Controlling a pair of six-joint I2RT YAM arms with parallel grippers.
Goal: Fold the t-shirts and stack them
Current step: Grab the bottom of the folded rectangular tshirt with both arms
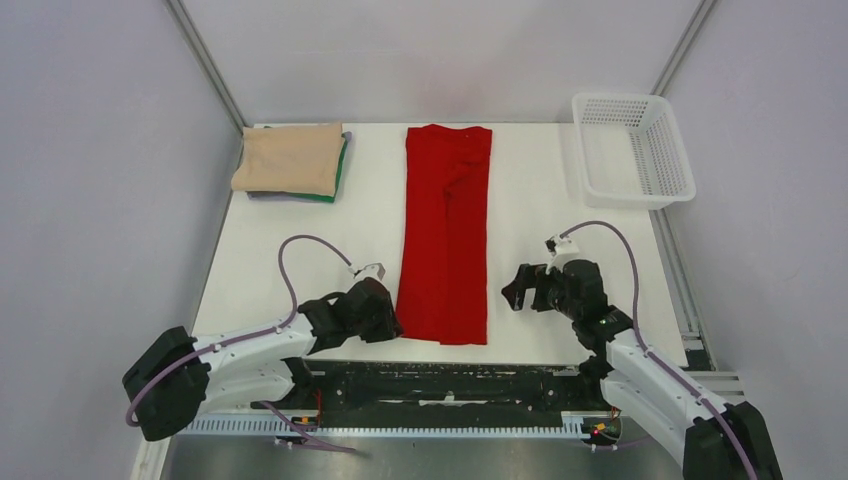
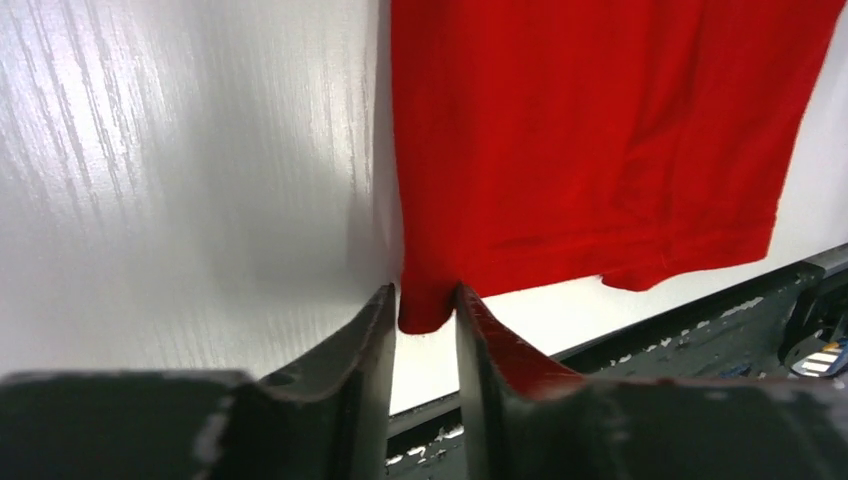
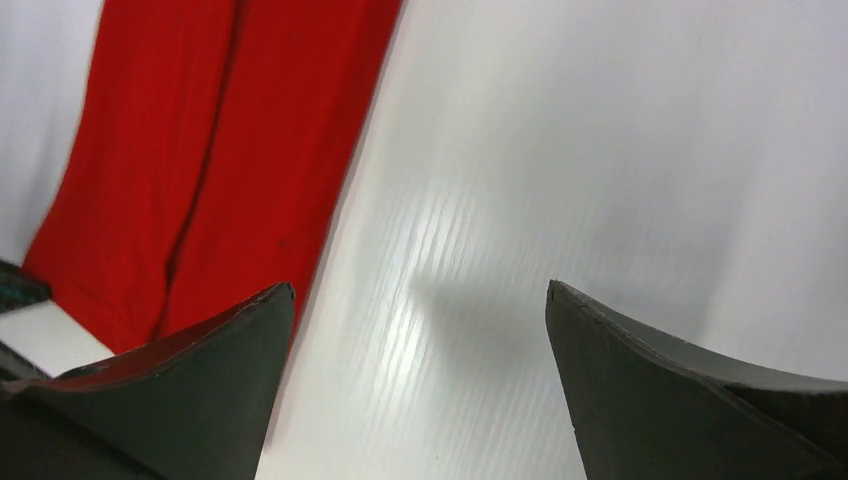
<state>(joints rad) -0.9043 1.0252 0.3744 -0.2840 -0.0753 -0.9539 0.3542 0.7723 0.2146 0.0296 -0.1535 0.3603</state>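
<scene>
Mid-fold on the red shirt (image 1: 445, 230), stretched 12 to 6 down mid-tabletop (image 1: 560, 250), with left pincer (image 2: 426, 300) nipping its 7 o'clock corner and right pincer (image 3: 420, 285) gaping, empty, at 4; next, probably seizing the 5 o'clock corner, then hem toward 12.

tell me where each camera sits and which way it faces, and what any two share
Top external: above and behind the robot, looking down over the table; left arm, right arm, red t-shirt, folded stack and basket show.
Left wrist: on the left gripper, looking low at the shirt's near left corner, pinched between its own fingers.
Right wrist: on the right gripper, looking down at the table beside the shirt's right edge; its open fingers show.
Shared: all three see the red t-shirt.
</scene>
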